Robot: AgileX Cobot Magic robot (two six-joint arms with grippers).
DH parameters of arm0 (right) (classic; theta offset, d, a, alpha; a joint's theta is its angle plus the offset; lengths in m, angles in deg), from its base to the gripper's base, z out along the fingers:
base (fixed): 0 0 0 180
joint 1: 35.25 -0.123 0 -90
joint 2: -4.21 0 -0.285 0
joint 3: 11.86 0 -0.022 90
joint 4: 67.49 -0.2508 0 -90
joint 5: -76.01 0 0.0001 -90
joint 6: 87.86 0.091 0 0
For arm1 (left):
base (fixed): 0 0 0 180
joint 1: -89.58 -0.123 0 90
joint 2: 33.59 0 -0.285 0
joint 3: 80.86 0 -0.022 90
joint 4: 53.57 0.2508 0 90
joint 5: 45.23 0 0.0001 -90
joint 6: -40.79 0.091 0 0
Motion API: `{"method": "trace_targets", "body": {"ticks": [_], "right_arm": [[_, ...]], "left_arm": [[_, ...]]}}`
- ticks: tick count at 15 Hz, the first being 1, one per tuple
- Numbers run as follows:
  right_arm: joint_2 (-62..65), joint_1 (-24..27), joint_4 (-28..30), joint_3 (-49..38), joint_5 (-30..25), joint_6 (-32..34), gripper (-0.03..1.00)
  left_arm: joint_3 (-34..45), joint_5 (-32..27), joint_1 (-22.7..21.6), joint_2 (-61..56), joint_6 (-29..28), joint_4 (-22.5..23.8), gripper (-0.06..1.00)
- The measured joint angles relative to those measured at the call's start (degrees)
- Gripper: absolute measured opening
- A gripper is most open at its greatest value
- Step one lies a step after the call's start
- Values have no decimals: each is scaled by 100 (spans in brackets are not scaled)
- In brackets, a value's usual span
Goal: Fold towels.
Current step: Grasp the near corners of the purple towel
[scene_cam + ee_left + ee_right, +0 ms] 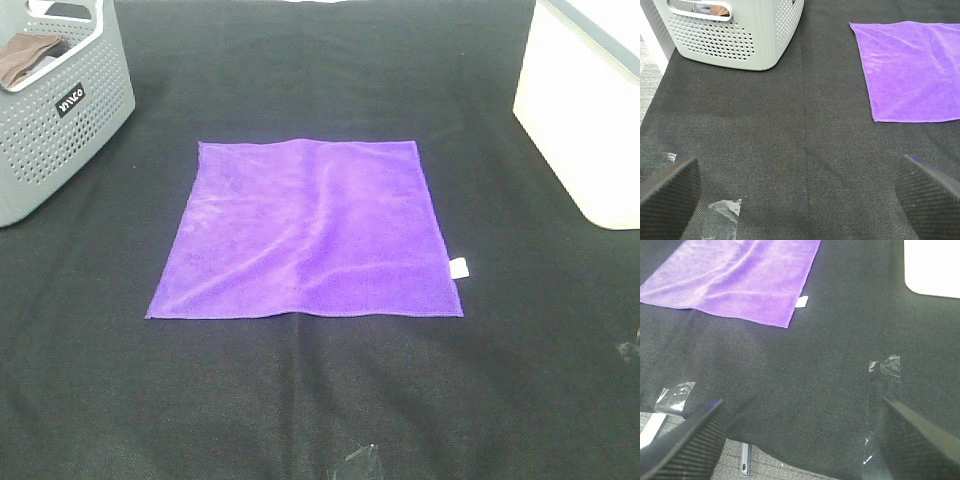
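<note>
Purple towel flat, white tag unreadable.

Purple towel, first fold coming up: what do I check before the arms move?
1. Purple towel spread flat, unfolded: ok.
2. Its near corners free, nothing lying on it: ok.
3. Left tool open and empty: ok.
4. Right tool open and empty: ok.
5. Grey basket and white bin apart from the towel: ok.
6. Clear tape scraps near the tools, stuck down or loose: cannot tell.
</note>
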Motion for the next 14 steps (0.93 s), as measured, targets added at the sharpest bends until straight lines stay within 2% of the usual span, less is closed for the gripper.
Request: {"method": "trace_targets", "body": {"ticks": [12,14], "right_arm": [[0,0,46,0,0,0,78],[0,0,63,0,6,0,87]], "left_arm": [[0,0,0,0,0,0,99],[0,0,0,0,0,0,99]]}}
